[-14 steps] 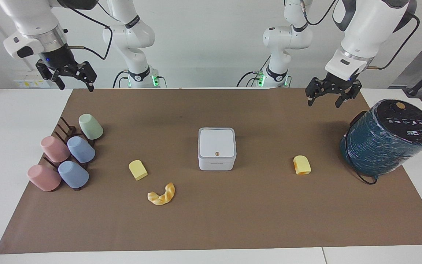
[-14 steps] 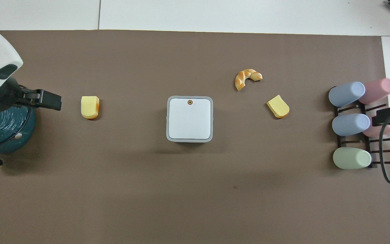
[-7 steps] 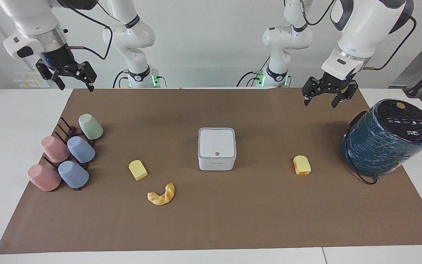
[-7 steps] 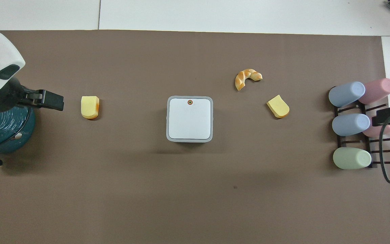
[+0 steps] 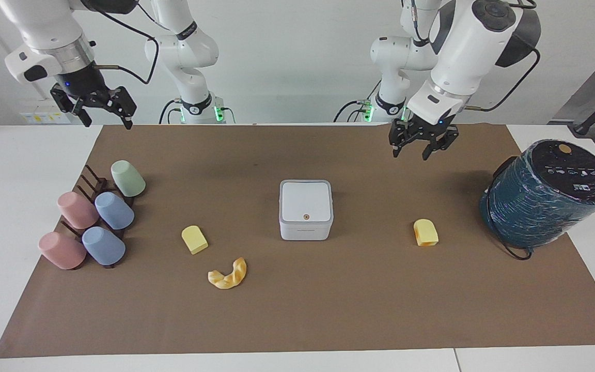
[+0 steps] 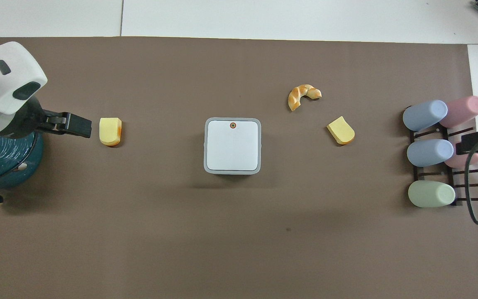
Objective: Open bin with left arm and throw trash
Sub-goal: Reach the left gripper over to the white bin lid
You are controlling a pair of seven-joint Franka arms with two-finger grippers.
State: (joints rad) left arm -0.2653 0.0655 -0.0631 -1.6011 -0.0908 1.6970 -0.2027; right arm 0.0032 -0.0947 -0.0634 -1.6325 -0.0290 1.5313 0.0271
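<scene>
- Brown paper covers my tabletop (image 5: pixel 297 320); the white bin (image 5: pixel 306 209) sits mid-table, lid shut.
- All trash lies loose: two yellow blocks (image 5: pixel 194 239) (image 5: pixel 425 232), one croissant (image 5: pixel 228 274).
- My left pincer (image 5: pixel 416 150) hangs empty, jaws partly apart, over the paper.
- My right pincer (image 5: pixel 102 113) waits, wide.
- Nothing done yet.

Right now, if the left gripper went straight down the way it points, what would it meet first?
Probably the bare brown mat, close beside the yellow block at the left arm's end; the left gripper hangs high, so depth is unclear.
</scene>
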